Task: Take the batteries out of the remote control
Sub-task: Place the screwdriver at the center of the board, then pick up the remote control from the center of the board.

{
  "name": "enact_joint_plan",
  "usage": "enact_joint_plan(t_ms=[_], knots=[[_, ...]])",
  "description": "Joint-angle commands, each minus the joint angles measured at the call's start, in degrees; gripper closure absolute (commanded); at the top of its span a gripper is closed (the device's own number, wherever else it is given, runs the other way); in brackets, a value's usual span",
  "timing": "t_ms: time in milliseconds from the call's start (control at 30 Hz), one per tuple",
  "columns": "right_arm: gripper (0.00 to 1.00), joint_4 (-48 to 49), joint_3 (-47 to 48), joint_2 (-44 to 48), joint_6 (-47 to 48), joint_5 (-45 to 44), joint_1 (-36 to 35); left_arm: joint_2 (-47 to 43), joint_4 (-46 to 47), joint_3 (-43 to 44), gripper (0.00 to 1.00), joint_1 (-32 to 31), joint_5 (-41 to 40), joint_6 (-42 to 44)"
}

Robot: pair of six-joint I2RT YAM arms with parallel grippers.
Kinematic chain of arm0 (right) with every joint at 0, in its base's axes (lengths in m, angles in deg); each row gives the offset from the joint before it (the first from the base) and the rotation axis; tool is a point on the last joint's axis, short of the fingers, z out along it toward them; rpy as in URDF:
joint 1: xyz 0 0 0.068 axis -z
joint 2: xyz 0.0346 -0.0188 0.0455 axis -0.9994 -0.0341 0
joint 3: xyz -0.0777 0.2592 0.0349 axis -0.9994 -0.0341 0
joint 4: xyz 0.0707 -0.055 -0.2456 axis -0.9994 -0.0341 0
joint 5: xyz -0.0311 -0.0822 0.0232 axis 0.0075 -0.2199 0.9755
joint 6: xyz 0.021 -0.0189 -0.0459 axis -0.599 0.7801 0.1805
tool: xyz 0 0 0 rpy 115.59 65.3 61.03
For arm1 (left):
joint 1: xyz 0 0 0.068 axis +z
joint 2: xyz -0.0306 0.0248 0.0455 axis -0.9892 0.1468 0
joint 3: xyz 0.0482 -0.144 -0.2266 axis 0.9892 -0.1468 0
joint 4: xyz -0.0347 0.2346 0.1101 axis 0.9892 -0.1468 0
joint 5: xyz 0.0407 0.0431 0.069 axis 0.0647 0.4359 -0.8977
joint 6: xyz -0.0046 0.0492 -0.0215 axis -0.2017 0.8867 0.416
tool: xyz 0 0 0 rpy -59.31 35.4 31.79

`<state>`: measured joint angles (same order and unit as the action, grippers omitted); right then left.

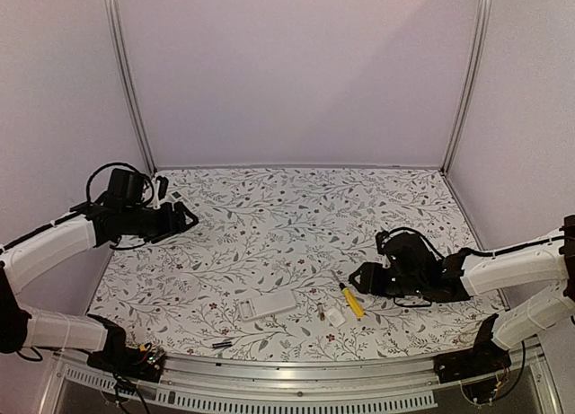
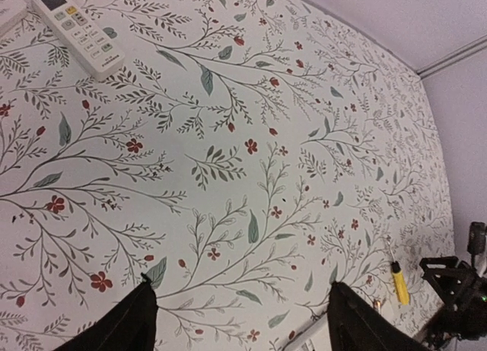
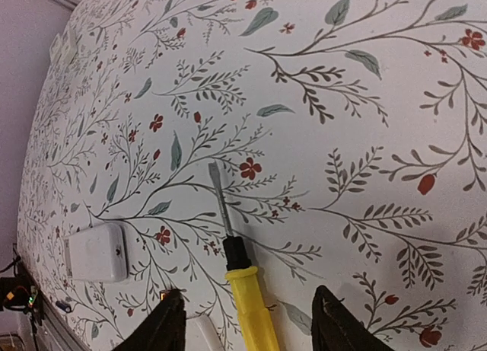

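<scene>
While the R tool is hanging low over the table, its fingers are standing apart. The yellow-handled screwdriver is lying loose btwn them, touching neither. That screwdriver is resting just right of the white remote, tip pointing away from the arms. The L tool is hovering well off to the remote's far left, also apart and gripping nothing.

A dark battery is lying to the remote's near left, close to the table's front edge. What I'm taking for a reddish battery is sitting just right of the remote, beside a small white cover plate. I can't tell whether any cells are still sitting inside, since the bay isn't showing.

Risks from here:
- The dark cell is round and lying by the edge, so a nudge from an arm could send it rolling off.
- The R tool, swinging away this low, could be dragging the screwdriver into the plate and reddish cell.
- The remote looks light, so w/o the other tool bracing it, it's probably going to skid.
</scene>
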<state>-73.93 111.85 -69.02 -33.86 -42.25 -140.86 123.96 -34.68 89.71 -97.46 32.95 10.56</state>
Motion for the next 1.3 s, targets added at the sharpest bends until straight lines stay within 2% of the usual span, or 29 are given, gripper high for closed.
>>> enact_joint_plan(t_ms=[0,100,200,267,400,700,1000,1267], knots=[[0.33,-1.9,0.5,0.8,0.5,-2.1,0.2,-0.3,-0.8,-0.7,0.24,1.8,0.2,-0.4],[0.21,-3.8,1.7,2.2,1.0,-3.4,0.1,2.0,0.6,0.7,0.23,3.4,-0.3,0.2],[0.05,-6.9,3.1,4.2,2.1,-5.0,0.2,8.1,0.7,3.9,0.23,7.7,-1.7,1.0],[0.01,-8.2,4.0,5.4,2.8,-5.7,0.2,12.9,1.3,6.3,0.24,10.7,-2.7,1.1],[0.01,-9.4,5.0,7.2,2.9,-5.9,0.2,21.5,4.3,11.7,0.28,13.3,-6.0,0.4],[0.01,-9.1,7.3,7.4,3.5,-5.5,0.2,39.4,2.5,25.4,0.32,13.5,-10.4,-0.6],[0.01,-8.0,11.6,2.5,6.0,-4.3,0.2,49.5,1.6,33.6,0.31,13.3,-11.9,-1.2],[0.01,-5.5,12.3,-1.0,7.2,-1.1,0.1,57.5,-3.7,42.4,0.30,13.1,-13.5,1.1]])
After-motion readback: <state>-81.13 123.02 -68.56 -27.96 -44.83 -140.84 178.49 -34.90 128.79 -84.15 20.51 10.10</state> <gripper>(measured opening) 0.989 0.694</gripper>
